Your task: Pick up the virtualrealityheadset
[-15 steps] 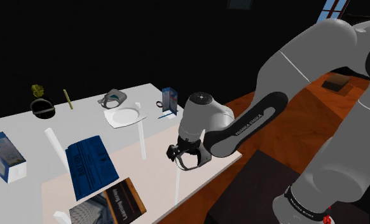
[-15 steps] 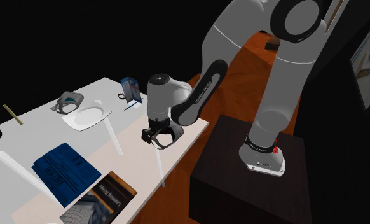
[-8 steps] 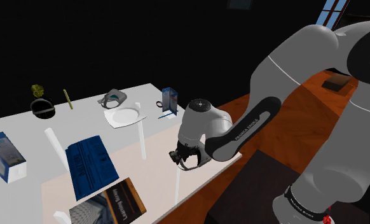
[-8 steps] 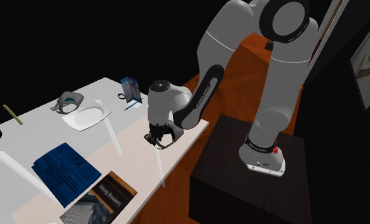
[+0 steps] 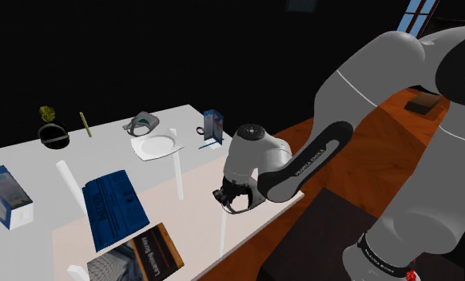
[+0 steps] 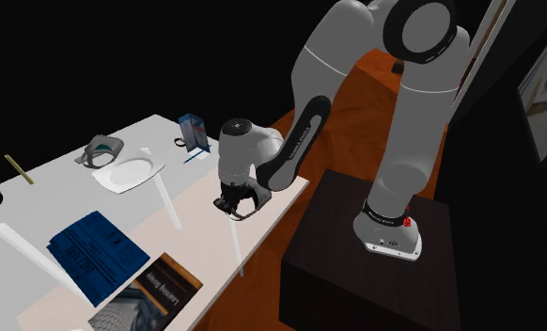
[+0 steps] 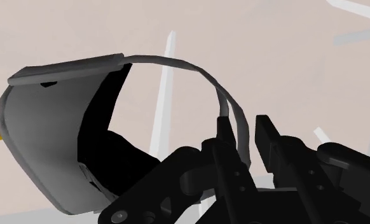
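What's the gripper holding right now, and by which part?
The VR headset, by its thin grey strap, which looks pinched between the fingers of the gripper.

Headset (image 7: 47, 127): plain grey curved visor shell, black hollow inside, open side turned toward the camera. Thin grey band (image 7: 177, 63) arched from the shell's upper edge over to the gripper (image 7: 244, 130) and ran down between its two fingers, clasped there. Pale tabletop (image 7: 292, 70) lay behind it.
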You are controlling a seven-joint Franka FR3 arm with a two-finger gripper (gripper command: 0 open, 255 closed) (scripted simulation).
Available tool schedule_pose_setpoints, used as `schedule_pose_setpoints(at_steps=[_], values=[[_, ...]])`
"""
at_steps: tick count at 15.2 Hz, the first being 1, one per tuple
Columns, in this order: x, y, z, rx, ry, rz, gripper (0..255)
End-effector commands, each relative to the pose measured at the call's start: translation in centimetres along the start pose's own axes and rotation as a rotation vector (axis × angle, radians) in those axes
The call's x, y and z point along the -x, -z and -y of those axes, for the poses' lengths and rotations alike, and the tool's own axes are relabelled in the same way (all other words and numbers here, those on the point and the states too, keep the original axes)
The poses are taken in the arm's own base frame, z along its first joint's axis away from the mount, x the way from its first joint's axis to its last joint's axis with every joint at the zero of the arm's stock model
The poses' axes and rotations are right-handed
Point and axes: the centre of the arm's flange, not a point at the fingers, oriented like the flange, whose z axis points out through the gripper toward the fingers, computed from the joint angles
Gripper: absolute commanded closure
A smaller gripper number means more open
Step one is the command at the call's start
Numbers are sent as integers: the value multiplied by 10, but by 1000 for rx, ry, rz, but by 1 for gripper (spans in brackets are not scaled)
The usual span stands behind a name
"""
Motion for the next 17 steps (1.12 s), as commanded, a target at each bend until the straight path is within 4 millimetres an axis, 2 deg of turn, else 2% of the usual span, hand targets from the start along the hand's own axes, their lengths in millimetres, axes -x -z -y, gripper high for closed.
schedule_pose_setpoints(at_steps=[1,15,17], values=[[-1,6,0,0,0,0,255],[-14,78,3,0,0,0,255],[-14,79,3,0,0,0,255]])
